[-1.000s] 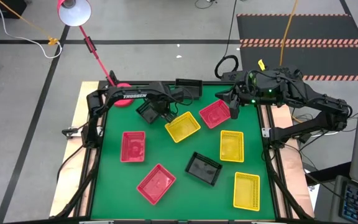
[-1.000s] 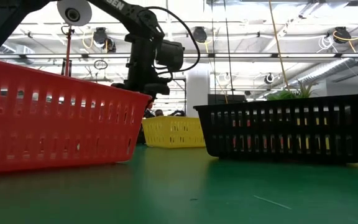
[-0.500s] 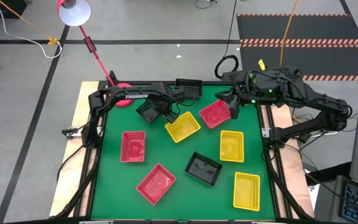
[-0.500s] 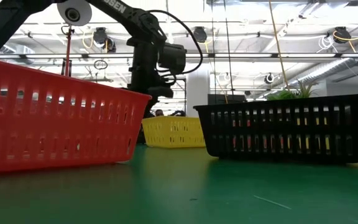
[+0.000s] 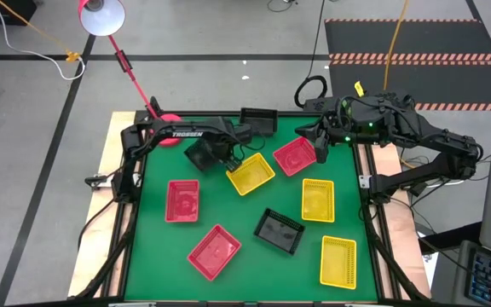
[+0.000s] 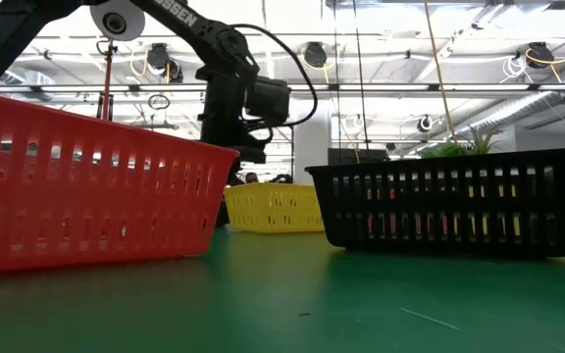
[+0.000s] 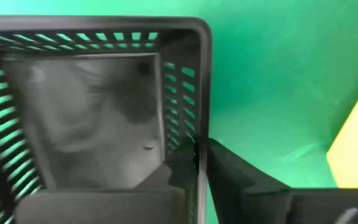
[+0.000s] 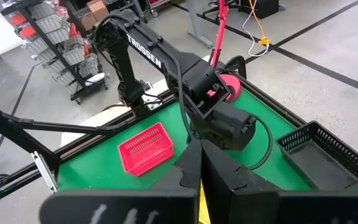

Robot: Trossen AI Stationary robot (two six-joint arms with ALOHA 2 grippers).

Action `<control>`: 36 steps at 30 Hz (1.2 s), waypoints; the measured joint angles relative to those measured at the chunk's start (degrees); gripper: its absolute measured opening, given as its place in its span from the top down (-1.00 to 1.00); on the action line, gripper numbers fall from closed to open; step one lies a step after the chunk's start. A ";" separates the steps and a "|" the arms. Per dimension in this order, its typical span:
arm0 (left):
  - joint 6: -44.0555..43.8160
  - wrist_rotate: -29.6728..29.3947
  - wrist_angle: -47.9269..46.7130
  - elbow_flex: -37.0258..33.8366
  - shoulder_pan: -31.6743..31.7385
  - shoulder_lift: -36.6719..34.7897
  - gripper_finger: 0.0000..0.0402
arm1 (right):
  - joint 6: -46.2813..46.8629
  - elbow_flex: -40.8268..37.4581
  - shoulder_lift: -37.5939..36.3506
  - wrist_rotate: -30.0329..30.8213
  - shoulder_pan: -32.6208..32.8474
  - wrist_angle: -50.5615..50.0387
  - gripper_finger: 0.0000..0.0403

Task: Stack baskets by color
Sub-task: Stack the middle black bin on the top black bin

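Note:
A black basket point(image 5: 196, 156) point(image 7: 92, 112) sits on its bottom on the green table at the far left, and my left gripper point(image 5: 220, 158) point(image 7: 197, 155) points down and is shut on its wall. A yellow basket point(image 5: 251, 173) lies just to its right. Two more black baskets point(image 5: 258, 119) point(image 5: 280, 230), three red baskets point(image 5: 295, 156) point(image 5: 182, 200) point(image 5: 214, 251) and two more yellow ones point(image 5: 318, 199) point(image 5: 338, 262) lie apart on the table. My right gripper point(image 5: 320, 149) point(image 8: 199, 149) hovers shut and empty at the far right. My left gripper pinches the black basket's side wall point(image 7: 199, 134), the one facing the yellow basket, at its rim. One finger point(image 7: 179, 168) is inside the basket and the other point(image 7: 229, 174) is outside. The fingers come from above, pointing down. The basket stands level on the table.
A pink-red lamp base point(image 5: 169, 139) stands at the table's far left corner, its stem leaning out over the floor. In the low view, a red basket point(image 6: 86, 186) and a black basket point(image 6: 449, 206) stand close to the camera, the red one hiding the left gripper's fingers.
My left gripper has sunk a little onto the black basket at the far left. The basket stays on the table.

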 joint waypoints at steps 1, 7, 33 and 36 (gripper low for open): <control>-0.08 0.11 -0.03 -0.47 -0.11 0.00 0.73 | 0.00 0.00 -0.01 0.00 0.00 0.00 1.00; 0.01 -0.14 -1.11 -1.08 -0.93 0.11 0.44 | 0.00 0.00 0.00 0.00 0.00 0.00 1.00; 15.33 -2.24 -3.91 -0.90 -1.88 -7.57 0.97 | -0.05 0.00 -0.01 0.55 -0.07 0.04 1.00; 22.04 -3.23 -3.13 -0.88 -1.88 -10.69 0.97 | -0.26 0.00 0.00 0.65 -0.20 0.02 1.00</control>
